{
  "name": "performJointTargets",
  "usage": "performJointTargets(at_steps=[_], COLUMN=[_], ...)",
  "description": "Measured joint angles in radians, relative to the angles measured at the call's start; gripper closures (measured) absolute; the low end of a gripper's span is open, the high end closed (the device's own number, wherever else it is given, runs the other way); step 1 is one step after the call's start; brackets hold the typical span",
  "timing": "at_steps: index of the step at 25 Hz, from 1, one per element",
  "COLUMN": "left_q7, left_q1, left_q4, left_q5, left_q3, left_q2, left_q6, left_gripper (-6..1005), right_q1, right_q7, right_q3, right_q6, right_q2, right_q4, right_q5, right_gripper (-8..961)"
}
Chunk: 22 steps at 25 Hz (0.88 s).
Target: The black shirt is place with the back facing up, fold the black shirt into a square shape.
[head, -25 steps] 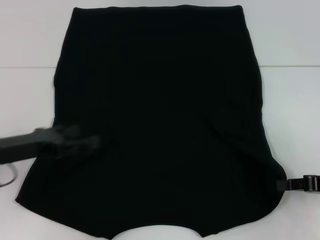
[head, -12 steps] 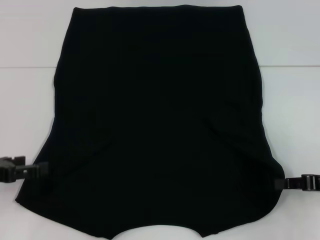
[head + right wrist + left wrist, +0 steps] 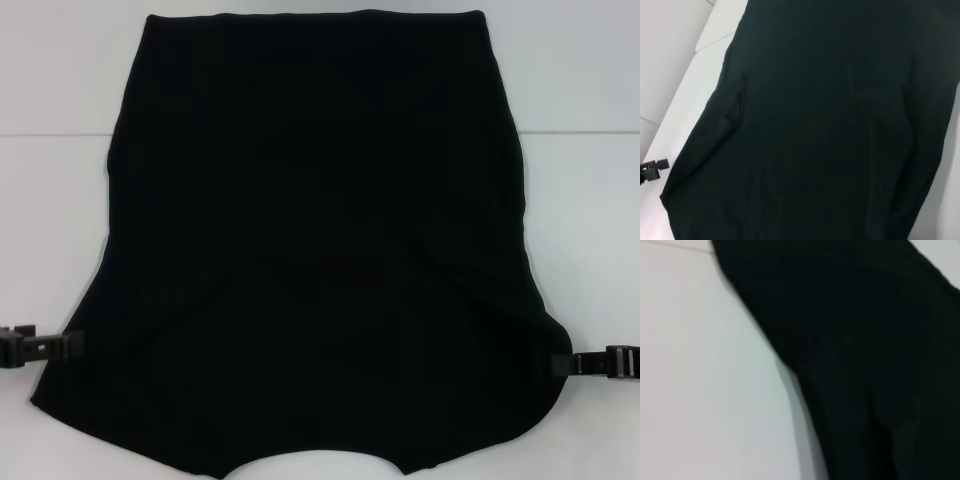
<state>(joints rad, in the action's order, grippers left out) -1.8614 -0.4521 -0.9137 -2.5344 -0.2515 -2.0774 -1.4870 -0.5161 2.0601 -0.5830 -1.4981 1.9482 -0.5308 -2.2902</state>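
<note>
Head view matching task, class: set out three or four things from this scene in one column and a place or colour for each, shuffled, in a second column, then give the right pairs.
Column one:
1. large plain black soft cloth shirt
2. left end effector
3. right end effector
4. flat white table

Column two:
A. at the shirt's near right edge
B. spread flat across the middle
C. white, showing around the cloth
D. at the shirt's near left edge

Pairs: 1-B, 2-D, 3-A, 4-C

Plain white table (image 3: 580,220), seam across
</note>
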Motion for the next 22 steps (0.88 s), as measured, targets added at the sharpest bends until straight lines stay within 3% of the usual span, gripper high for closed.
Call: performJointTargets(at_steps=[22], left_q7=[0.006], left_q1=[-0.015], left_q4=[-0.013], left_q5=[-0.074], left_q3=[-0.057], left_q2=[0.003], left_q6=[-0.136], left_gripper=[122], right_q1=[0.004], right_q7=[0.0], right_q3=[0.011], right_q6=[-0.002], right_q2=[0.0], right_q4=[-0.002], right_q5=[0.0], right_gripper=[923])
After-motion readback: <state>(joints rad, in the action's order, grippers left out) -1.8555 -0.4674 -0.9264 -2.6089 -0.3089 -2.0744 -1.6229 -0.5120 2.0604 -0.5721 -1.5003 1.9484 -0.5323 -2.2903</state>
